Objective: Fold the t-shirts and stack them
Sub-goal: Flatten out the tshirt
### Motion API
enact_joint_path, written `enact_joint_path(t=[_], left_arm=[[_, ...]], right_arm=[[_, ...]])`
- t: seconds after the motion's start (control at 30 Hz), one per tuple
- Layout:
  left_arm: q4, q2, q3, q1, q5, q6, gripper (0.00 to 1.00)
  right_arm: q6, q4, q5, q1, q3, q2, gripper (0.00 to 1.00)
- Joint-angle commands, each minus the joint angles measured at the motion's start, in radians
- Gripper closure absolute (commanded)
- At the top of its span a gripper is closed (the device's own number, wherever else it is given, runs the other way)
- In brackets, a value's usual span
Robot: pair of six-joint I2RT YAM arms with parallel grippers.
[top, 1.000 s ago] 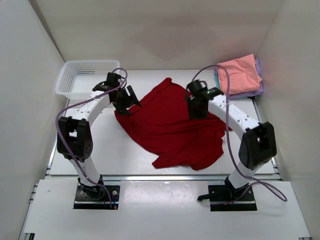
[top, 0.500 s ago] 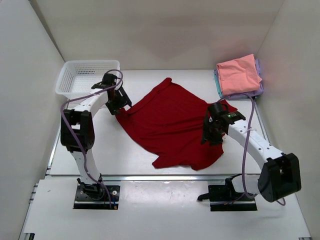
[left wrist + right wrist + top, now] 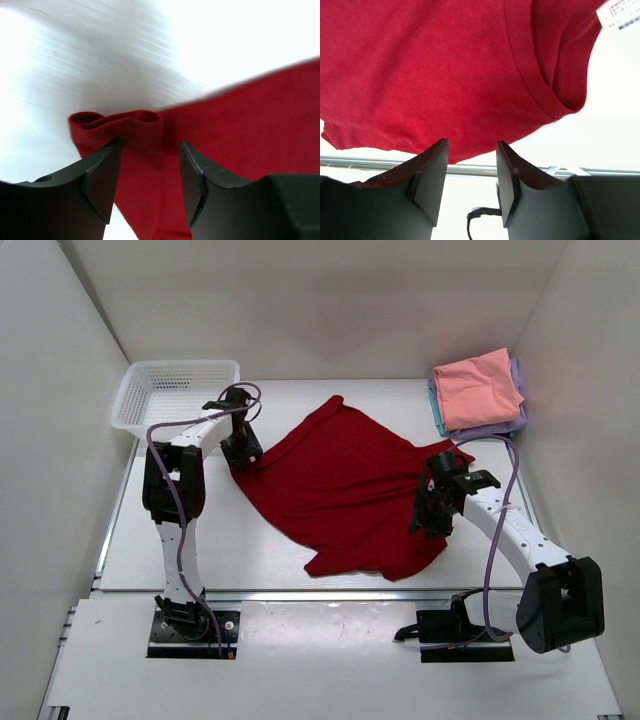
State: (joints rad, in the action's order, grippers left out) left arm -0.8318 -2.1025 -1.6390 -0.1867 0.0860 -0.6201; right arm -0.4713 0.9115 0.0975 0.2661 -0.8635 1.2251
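A white mesh basket [image 3: 170, 390] sits at the far left corner of the table [image 3: 200, 530]. Just beside it, the left gripper [image 3: 243, 448] is down at the left corner of the dark red t-shirt [image 3: 340, 490]. In the left wrist view, its jaws stand apart on either side of a rolled edge of the cloth, not pinching it.

The red shirt lies spread and rumpled across the middle of the table, unfolded. The right gripper [image 3: 430, 520] is over the shirt's right edge. In the right wrist view, its jaws are also spread, holding nothing, with red cloth and a white tag [image 3: 622, 12] beyond them.

At the far right corner is a stack of folded shirts: a salmon pink shirt [image 3: 480, 387] on top, with a lavender shirt [image 3: 517, 420] and a teal shirt [image 3: 434, 405] showing at the edges beneath it, well apart from the red shirt.
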Motion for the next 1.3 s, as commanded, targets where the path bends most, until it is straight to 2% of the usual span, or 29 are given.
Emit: enact_joint_path(t=[0.0,0.1,0.13,0.17,0.2,0.23,0.3,0.37,0.5,0.67,0.73,0.77,0.8,0.83,0.97,1.27], left_arm=[[-0.050,-0.014,-0.068,-0.013,0.086,0.034,0.41],[-0.087,-0.033,-0.096,-0.023,0.133,0.051,0.43],[-0.092,-0.043,-0.105,-0.026,0.136,0.059,0.48],[-0.099,-0.053,-0.102,-0.028,0.141,0.057,0.57],[-0.104,-0.053,-0.114,-0.030,0.147,0.057,0.75],[-0.113,-0.056,-0.119,-0.025,0.147,0.053,0.85],[-0.125,-0.065,-0.137,-0.026,0.147,0.054,1.00],[-0.168,-0.062,-0.174,-0.028,0.139,0.049,1.00],[-0.187,0.018,-0.188,-0.031,0.097,0.037,1.00],[-0.139,0.156,-0.061,-0.019,0.041,0.023,1.00],[-0.119,0.209,-0.009,-0.016,0.018,0.008,1.00],[-0.122,0.222,0.023,-0.010,0.017,0.008,1.00],[-0.118,0.251,0.039,-0.005,0.015,0.007,1.00],[-0.115,0.281,0.072,0.000,0.014,0.010,1.00],[-0.115,0.376,0.178,0.023,0.015,0.011,1.00],[-0.112,0.570,0.438,0.029,0.072,0.011,1.00]], right_arm=[[-0.009,0.009,-0.004,-0.014,0.017,-0.027,0.60],[-0.021,0.021,-0.033,-0.014,0.026,-0.019,0.59],[-0.033,0.042,-0.053,-0.008,0.030,-0.015,0.58],[-0.042,0.041,-0.056,-0.007,0.037,-0.016,0.58],[-0.049,0.058,-0.083,-0.010,0.043,-0.009,0.56],[-0.070,0.070,-0.096,-0.014,0.047,-0.007,0.51],[-0.081,0.084,-0.142,-0.036,0.055,0.004,0.45],[-0.086,0.089,-0.142,-0.089,0.070,0.033,0.41],[-0.092,0.066,-0.173,-0.096,0.103,0.105,0.45],[-0.083,-0.006,-0.183,-0.045,0.081,0.262,0.38],[-0.076,-0.038,-0.176,-0.021,0.031,0.301,0.48],[-0.072,-0.042,-0.182,-0.013,0.003,0.335,0.67],[-0.069,-0.042,-0.186,-0.010,-0.014,0.368,0.94],[-0.066,-0.036,-0.194,-0.002,-0.058,0.390,1.00],[-0.012,-0.003,-0.254,-0.014,-0.231,0.505,1.00],[0.132,0.121,-0.311,-0.136,-0.943,0.839,1.00]])
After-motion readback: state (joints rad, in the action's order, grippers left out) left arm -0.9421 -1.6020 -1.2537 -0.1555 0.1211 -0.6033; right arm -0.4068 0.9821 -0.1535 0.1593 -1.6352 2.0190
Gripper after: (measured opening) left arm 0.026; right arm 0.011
